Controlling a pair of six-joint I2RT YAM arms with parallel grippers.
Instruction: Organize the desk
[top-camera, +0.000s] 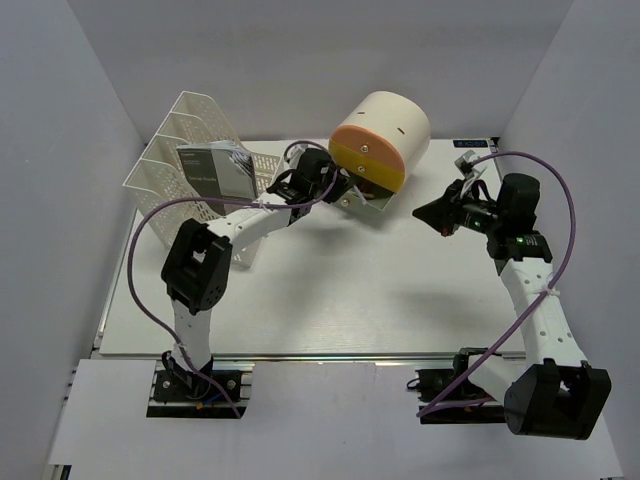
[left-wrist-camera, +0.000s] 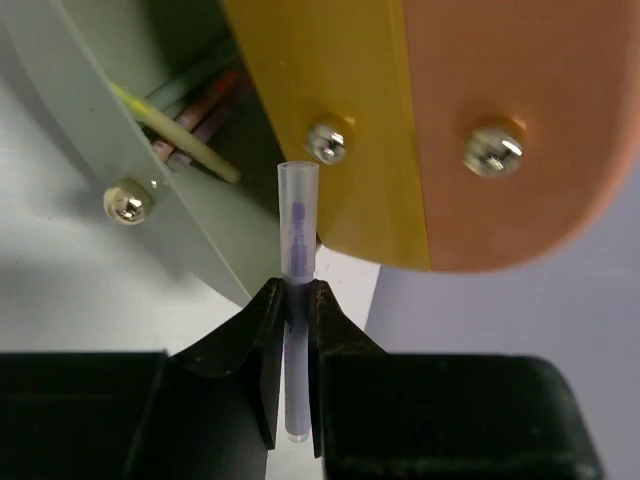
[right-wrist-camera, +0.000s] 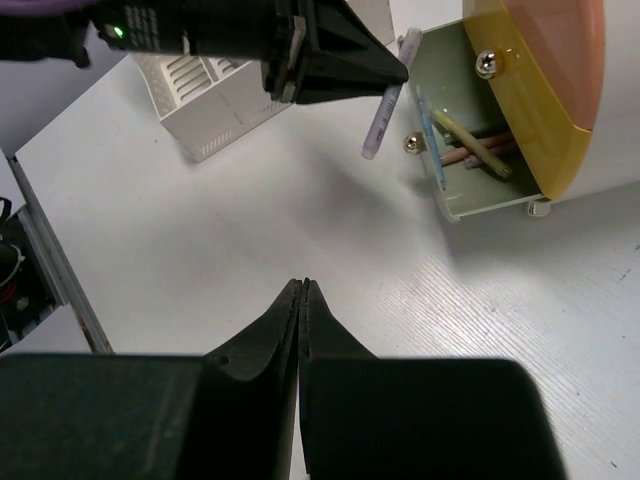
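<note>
Beside one open drawer (right-wrist-camera: 455, 75), the left gripper (left-wrist-camera: 295, 295) holds one pen (left-wrist-camera: 298, 215).

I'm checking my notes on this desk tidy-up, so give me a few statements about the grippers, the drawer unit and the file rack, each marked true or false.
The left gripper is shut on a translucent plastic pen with a purple core. True.
The right gripper holds a pencil. False: it is shut and empty.
The pale grey drawer of the cream cylindrical drawer unit stands open with pencils inside. True.
The white mesh file rack is empty. False: a dark booklet stands in it.
</note>
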